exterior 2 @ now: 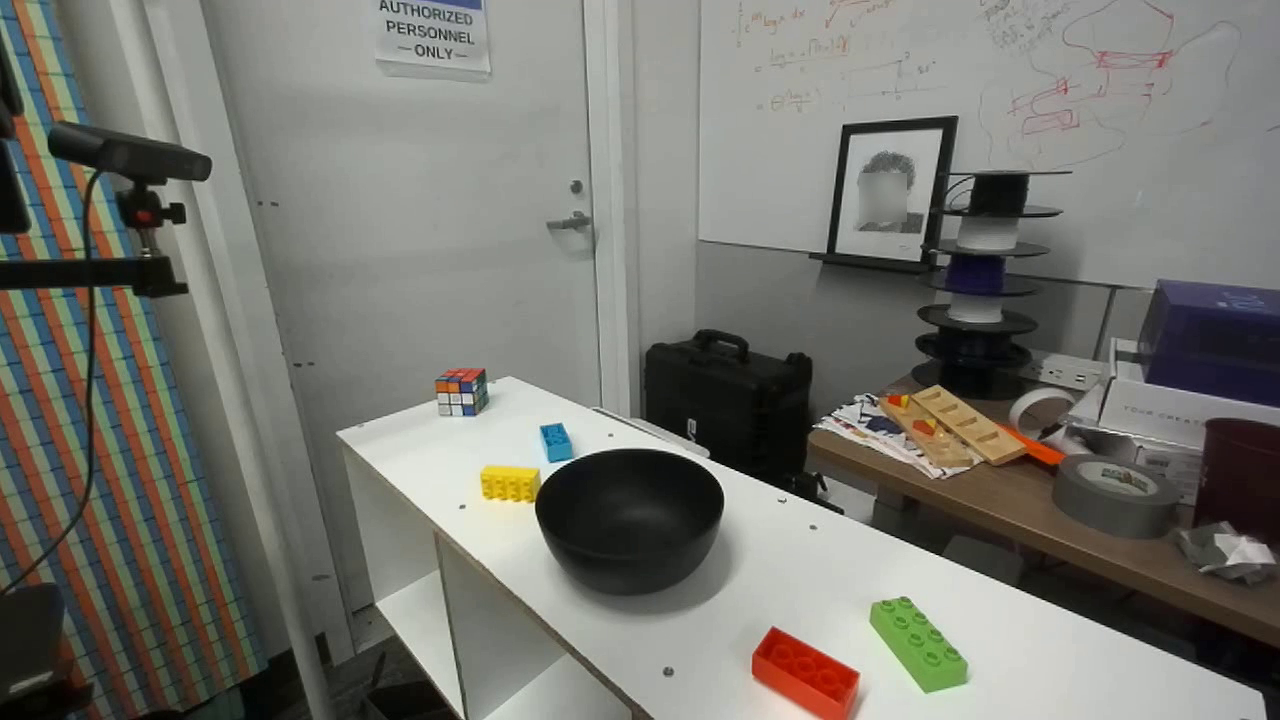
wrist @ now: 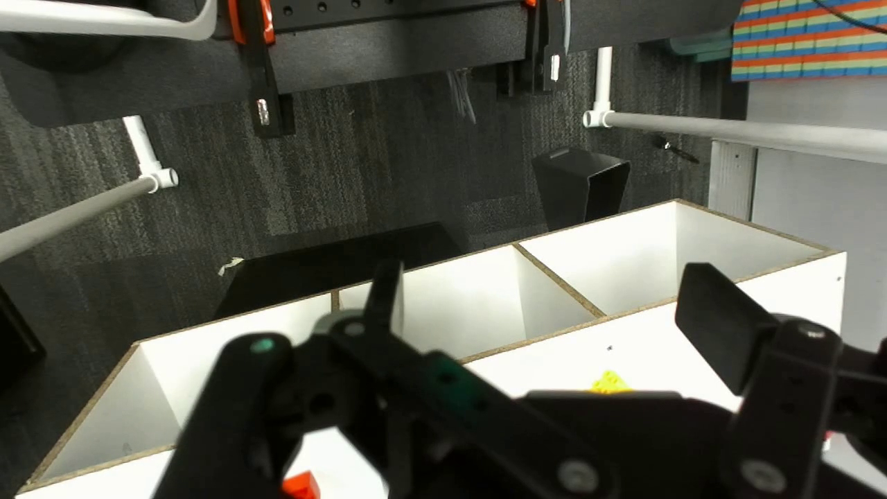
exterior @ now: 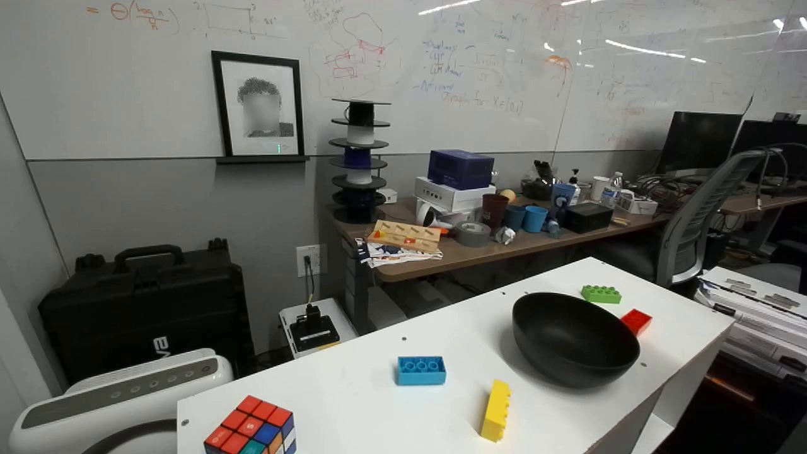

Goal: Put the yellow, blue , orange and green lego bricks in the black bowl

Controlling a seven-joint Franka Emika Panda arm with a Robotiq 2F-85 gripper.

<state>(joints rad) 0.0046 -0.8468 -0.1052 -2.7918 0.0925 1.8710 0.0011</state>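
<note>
The black bowl (exterior: 574,340) (exterior 2: 630,520) stands upright on the white shelf top in both exterior views. The yellow brick (exterior: 496,411) (exterior 2: 510,483) and the light blue brick (exterior: 421,371) (exterior 2: 556,442) lie on one side of it. The green brick (exterior: 601,294) (exterior 2: 917,643) and the orange-red brick (exterior: 637,321) (exterior 2: 805,675) lie on the other side. My gripper (wrist: 544,312) is open and empty, and shows only in the wrist view. There, parts of the yellow brick (wrist: 610,382) and orange-red brick (wrist: 301,485) show past it; the bowl, blue and green bricks are hidden or out of view.
A puzzle cube (exterior: 249,429) (exterior 2: 462,392) sits near one end of the white shelf top (exterior: 353,403). Open compartments (wrist: 457,298) lie below its edge. A cluttered brown desk (exterior: 504,255) stands behind. A camera (exterior 2: 130,150) is mounted on an arm to the side.
</note>
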